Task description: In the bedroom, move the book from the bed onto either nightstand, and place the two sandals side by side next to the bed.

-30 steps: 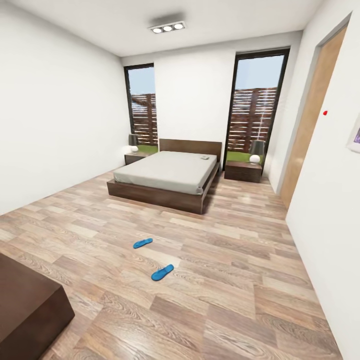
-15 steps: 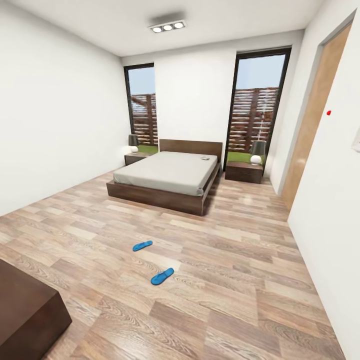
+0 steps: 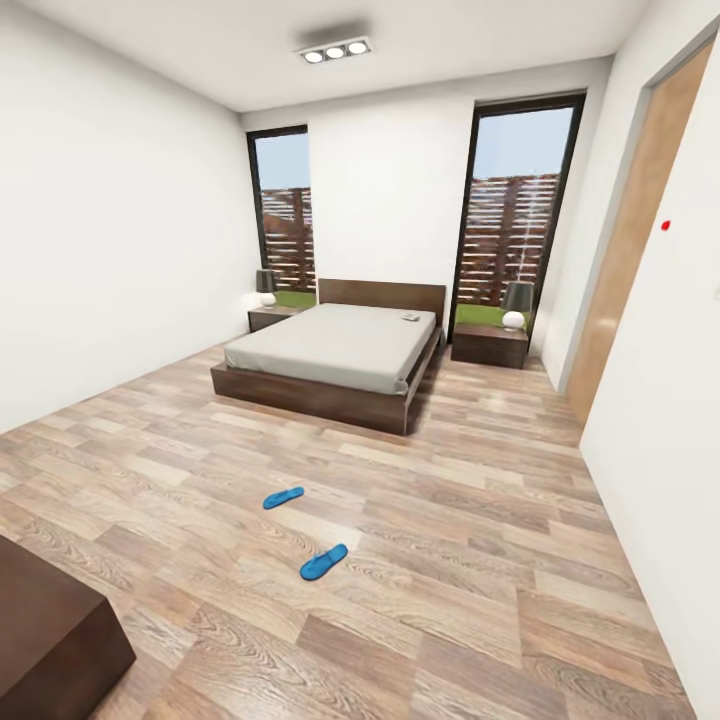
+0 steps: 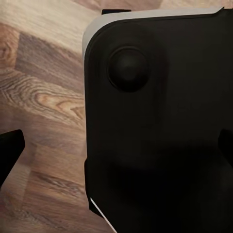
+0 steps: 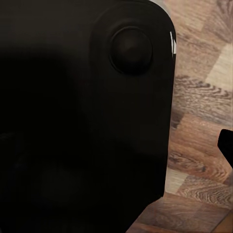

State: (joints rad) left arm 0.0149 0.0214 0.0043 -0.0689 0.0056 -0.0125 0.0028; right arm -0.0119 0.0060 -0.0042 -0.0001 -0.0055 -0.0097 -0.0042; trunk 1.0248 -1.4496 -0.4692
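Observation:
The bed (image 3: pixel 300 392) stands against the far wall between two tall windows. A small flat book (image 3: pixel 411 317) lies on its mattress near the headboard, too far off to read. A nightstand (image 3: pixel 272 318) flanks the bed's left side and another nightstand (image 3: pixel 489 346) its right, each with a lamp on it. Two blue sandals lie apart on the floor well short of the bed: one sandal (image 3: pixel 283 497) farther, the other sandal (image 3: pixel 324 562) nearer. My left gripper (image 4: pixel 116 145) is open over the dark robot body. My right gripper's one visible fingertip (image 5: pixel 226 144) stands far out, open.
A long dark-brown bench (image 3: pixel 50 630) juts in at the lower left. A wooden door (image 3: pixel 625 240) is set in the right wall. Wood-plank floor (image 3: pixel 450 520) stretches wide between me and the bed, with a passage along the bed's right side.
The whole head view has shifted slightly: the bench and the right-wall picture slid outward, the sandals lower. That is the camera moving. The book and sandals lie where they did.

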